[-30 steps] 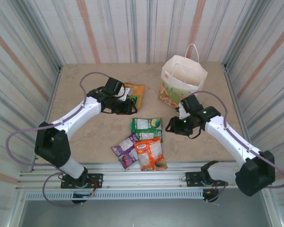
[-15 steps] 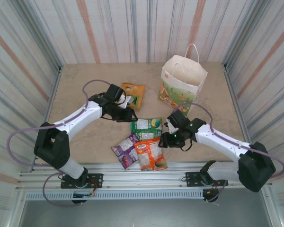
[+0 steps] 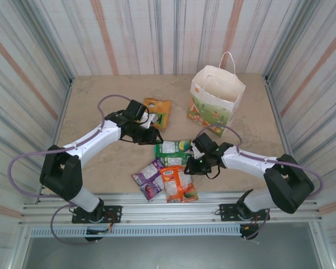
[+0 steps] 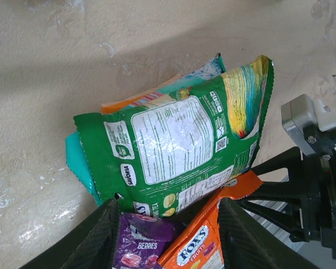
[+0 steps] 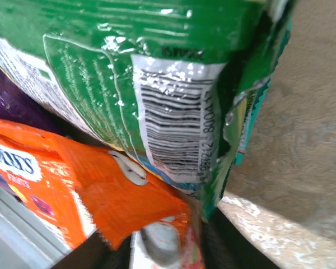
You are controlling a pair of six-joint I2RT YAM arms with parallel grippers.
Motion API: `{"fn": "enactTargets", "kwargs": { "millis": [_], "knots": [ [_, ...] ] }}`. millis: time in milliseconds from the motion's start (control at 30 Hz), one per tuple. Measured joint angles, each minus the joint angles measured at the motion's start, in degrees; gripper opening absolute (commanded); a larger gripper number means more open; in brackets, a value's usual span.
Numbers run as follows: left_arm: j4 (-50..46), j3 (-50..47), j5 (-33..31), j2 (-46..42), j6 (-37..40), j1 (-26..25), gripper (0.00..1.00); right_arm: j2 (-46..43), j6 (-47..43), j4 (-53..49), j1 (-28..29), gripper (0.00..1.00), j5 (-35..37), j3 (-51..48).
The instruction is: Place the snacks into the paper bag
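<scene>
the beige stone-look bench (image 3: 117,162) carries everything. the left arm (image 3: 95,137) reaches in from the near left and the right arm (image 3: 246,159) lies low across the near right, both pointing at the middle.

the white paper bag (image 3: 215,103) stands upright at the far right of the bench, its mouth open and one loop handle sticking up. it stands well apart from the packets, all of which lie out on the bench.

the orange-red packet (image 3: 178,184) lies nearest the front edge, overlapping the purple packet (image 3: 148,176) on its left. the green packet (image 3: 173,148) lies just behind them, back side up with its label and barcode showing. in the left wrist view it rests on a teal-edged packet (image 4: 77,162). the orange packet with green lettering (image 3: 158,111) lies alone further back, left of the bag.

the left tool (image 3: 154,133) hangs between that lone orange packet and the green one, its fingers (image 4: 95,238) spread and gripping nothing. the right tool (image 3: 189,162) is down at the right edge of the green packet, where the orange-red packet's corner meets it. whether it is clenched on either packet i cannot tell.
</scene>
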Motion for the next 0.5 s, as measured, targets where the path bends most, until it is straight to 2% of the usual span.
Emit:
{"fn": "enactTargets", "kwargs": {
  "millis": [133, 233, 500],
  "knots": [
    [0.0, -0.6, -0.2, -0.2, 0.0, 0.0, 0.51, -0.3, 1.0, 2.7, -0.1, 0.06, 0.3, -0.5],
    [-0.1, -0.8, -0.9, -0.2, 0.0, 0.0, 0.5, -1.1, 1.9, 4.5, -1.4, 0.0, 0.7, -0.6],
    [-0.8, -3.3, -0.3, -2.6, -0.1, -0.4, 0.5, -1.8, 2.0, 8.2, -7.9, 0.0, 3.5, -0.4]
  ]
}}
